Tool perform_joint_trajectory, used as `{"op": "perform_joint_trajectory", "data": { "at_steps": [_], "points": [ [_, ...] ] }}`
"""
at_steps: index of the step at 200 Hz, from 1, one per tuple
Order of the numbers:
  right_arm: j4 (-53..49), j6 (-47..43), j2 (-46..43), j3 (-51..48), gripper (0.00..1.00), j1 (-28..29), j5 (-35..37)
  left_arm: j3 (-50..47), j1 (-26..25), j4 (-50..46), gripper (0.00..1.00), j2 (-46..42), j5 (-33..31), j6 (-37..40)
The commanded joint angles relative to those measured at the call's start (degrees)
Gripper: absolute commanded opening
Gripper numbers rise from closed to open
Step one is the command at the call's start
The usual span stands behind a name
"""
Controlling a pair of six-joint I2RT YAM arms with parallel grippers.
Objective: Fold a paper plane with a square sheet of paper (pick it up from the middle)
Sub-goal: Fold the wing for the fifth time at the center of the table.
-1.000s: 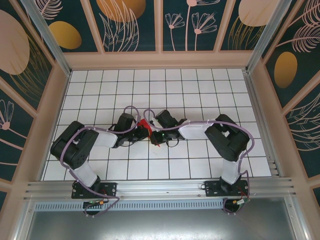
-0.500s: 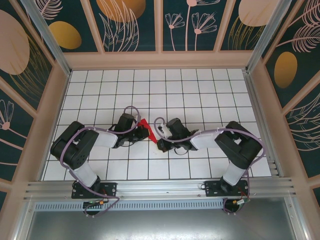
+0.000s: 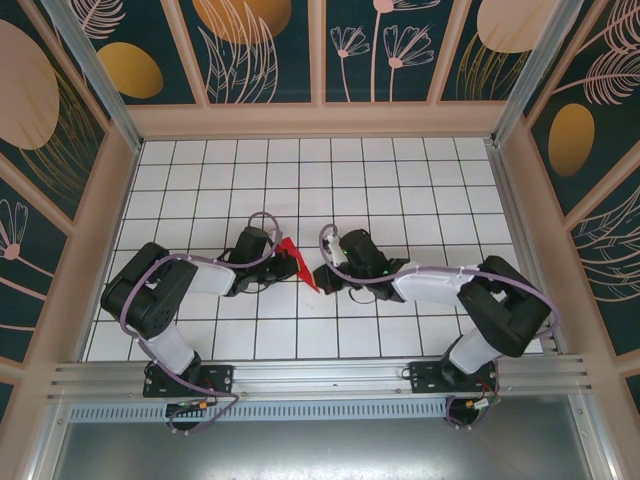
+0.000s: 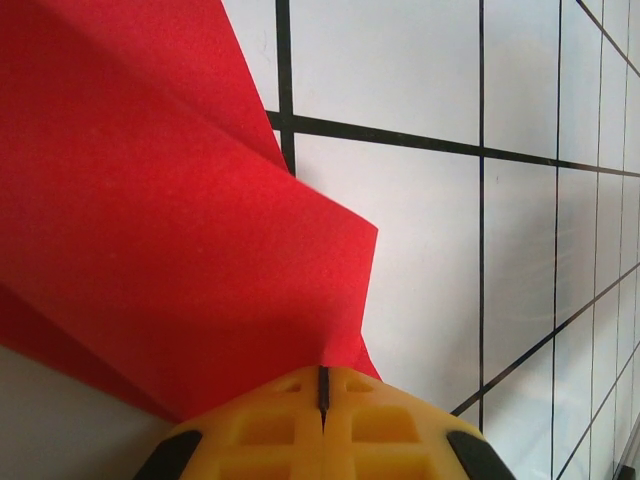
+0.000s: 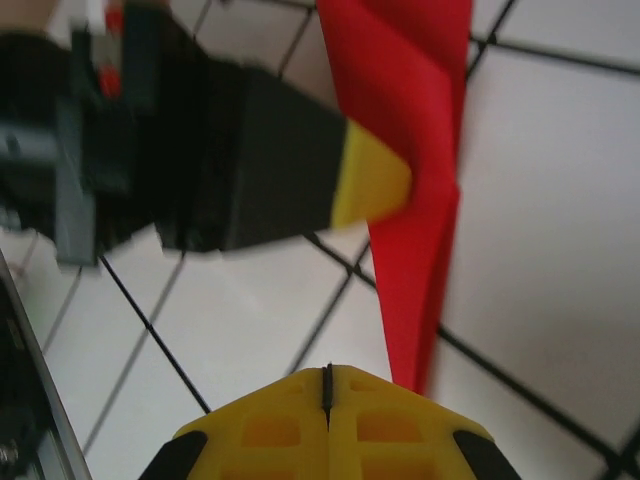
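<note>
Pinching the red paper point(image 4: 150, 250): left tool point(image 4: 322, 395), yellow pads pressed together on the sheet's near edge. Paper is folded and layered, tapering to a narrow point. It sits over the gridded tabletop point(image 3: 400, 180), near the middle, between the two arms. Right tool point(image 5: 327, 385) is pressed together as well, with nothing seen between its pads. The paper's slim tip ends just beside its right pad; contact unclear. From above, both tools face each other, close, the red strip slanting between them.

One red paper point(image 3: 300, 268), seemingly one piece, left claw point(image 4: 322, 395) plus right claw point(image 5: 327, 385), two in all, one table point(image 3: 400, 180)
</note>
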Motion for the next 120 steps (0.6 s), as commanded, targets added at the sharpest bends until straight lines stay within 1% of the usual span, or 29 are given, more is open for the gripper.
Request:
{"op": "perform_joint_trajectory", "data": {
  "at_steps": [1, 27, 66, 89, 111, 120],
  "points": [
    [2.62, 1.3, 6.08, 4.37, 0.0, -0.13, 1.09, -0.68, -0.08, -2.21, 0.0, 2.78, -4.26, 2.41],
    [3.4, 1.52, 10.89, 6.28, 0.0, -0.71, 0.94, -0.52, -0.06, -2.5, 0.0, 2.65, -4.23, 2.37],
    [3.0, 1.49, 13.73, 5.9, 0.0, -0.86, 0.85, -0.55, -0.08, -2.59, 0.0, 1.58, -4.19, 1.89],
    [0.68, 0.8, 14.72, 5.65, 0.0, -0.66, -0.09, -0.32, -0.04, -2.26, 0.0, 1.2, -3.76, 1.78],
    [-4.49, -0.53, 15.71, 6.32, 0.0, -0.57, 1.91, 0.58, -0.07, -2.77, 0.0, 1.19, -3.39, 2.88],
    [-6.11, -0.99, 16.14, 6.14, 0.0, -0.64, 2.66, 1.2, -0.08, -3.26, 0.02, -0.85, -3.47, 4.04]
  ]
}}
